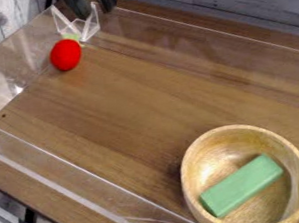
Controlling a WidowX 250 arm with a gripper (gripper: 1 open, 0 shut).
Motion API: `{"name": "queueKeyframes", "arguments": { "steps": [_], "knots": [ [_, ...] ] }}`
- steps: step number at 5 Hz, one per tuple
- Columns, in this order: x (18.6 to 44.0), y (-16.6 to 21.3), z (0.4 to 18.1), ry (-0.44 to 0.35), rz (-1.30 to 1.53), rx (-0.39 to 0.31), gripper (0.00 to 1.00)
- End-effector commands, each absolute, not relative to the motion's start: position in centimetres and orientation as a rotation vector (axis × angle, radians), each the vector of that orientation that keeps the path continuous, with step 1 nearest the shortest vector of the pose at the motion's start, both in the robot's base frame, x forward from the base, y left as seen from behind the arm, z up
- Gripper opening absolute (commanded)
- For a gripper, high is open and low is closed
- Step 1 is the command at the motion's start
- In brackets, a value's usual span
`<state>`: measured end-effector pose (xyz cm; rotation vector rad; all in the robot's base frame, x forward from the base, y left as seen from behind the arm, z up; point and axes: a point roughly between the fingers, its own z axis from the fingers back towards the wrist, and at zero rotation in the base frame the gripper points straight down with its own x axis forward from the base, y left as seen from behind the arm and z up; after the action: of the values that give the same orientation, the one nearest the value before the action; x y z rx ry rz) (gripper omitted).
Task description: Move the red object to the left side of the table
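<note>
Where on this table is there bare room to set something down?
The wide middle of the table, between the red ball at the far left and the wooden bowl at the near right, is bare. The bowl holds a green block; the hand crowds the ball's corner.

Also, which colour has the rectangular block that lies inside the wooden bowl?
Light green. The block lies in the bowl, seen in the only camera view.
</note>
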<state>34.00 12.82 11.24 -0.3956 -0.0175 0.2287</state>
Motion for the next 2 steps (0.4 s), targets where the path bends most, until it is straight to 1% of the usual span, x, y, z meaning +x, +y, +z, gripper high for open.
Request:
{"name": "queueKeyframes", "arguments": {
  "steps": [1, 2],
  "knots": [
    [34.38, 12.59, 11.53, -0.058, 0.253, -0.385, 1.0],
    [34.1, 12.17, 11.35, -0.051, 0.262, -0.389, 1.0]
  ]
}}
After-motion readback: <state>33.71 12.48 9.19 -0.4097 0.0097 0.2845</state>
